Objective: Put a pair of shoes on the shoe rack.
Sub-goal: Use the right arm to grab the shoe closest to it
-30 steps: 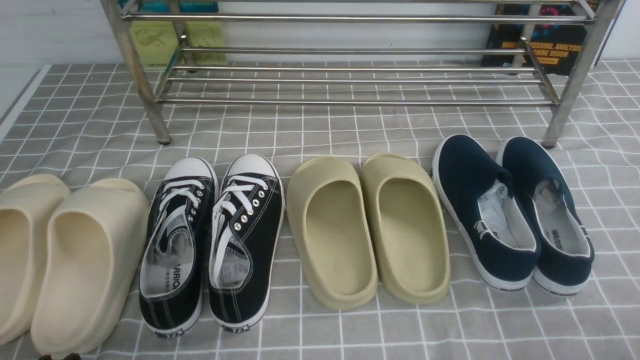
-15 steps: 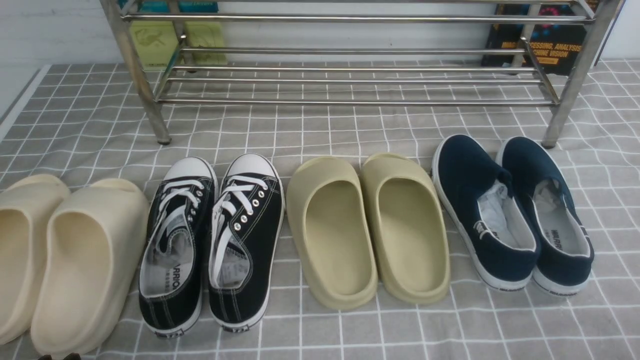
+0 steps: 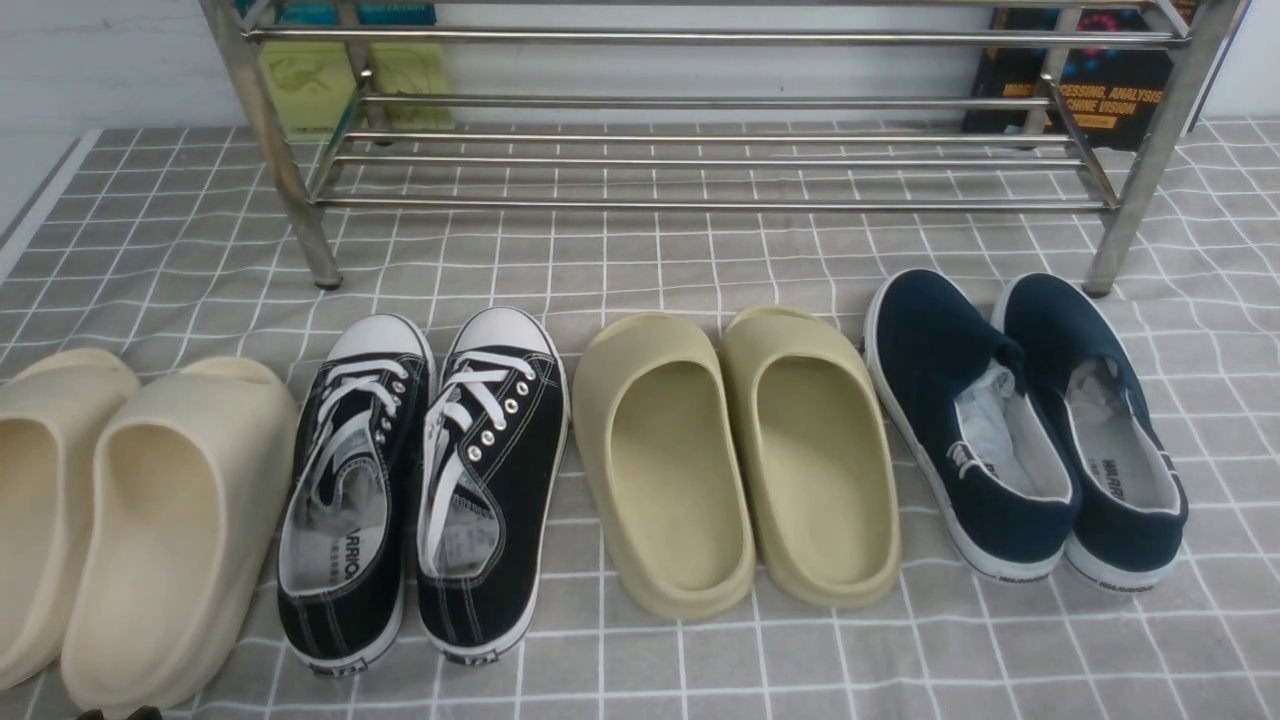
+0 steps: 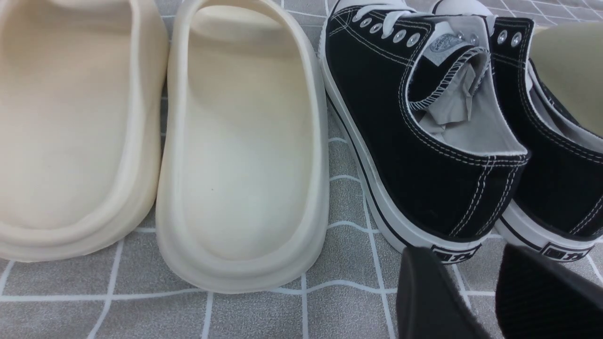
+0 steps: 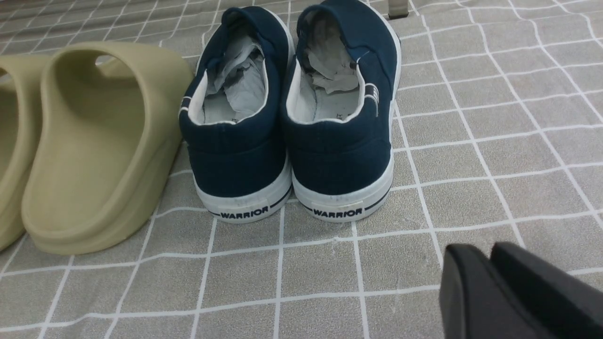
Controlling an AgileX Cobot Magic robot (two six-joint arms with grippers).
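Note:
The pair of navy slip-on shoes (image 3: 1030, 340) stands side by side on the checked cloth at the front right, toes toward the shoe rack (image 3: 700, 204). The silver tube rack stands at the back with nothing on its tubes. In the right wrist view the two navy shoes (image 5: 287, 155) show heel-on, and my right gripper (image 5: 480, 252) is slightly open and empty, a little behind and to the side of their heels. In the left wrist view my left gripper (image 4: 466, 256) is open and empty, just behind the heels of the black lace-up sneakers (image 4: 424, 141).
Left of the navy pair stand olive foam slides (image 3: 740, 450), black lace-up sneakers (image 3: 430, 480) and cream slides (image 3: 130, 520), all in one row. Books lean against the wall behind the rack (image 3: 1090, 80). A strip of bare cloth lies between the shoes and the rack.

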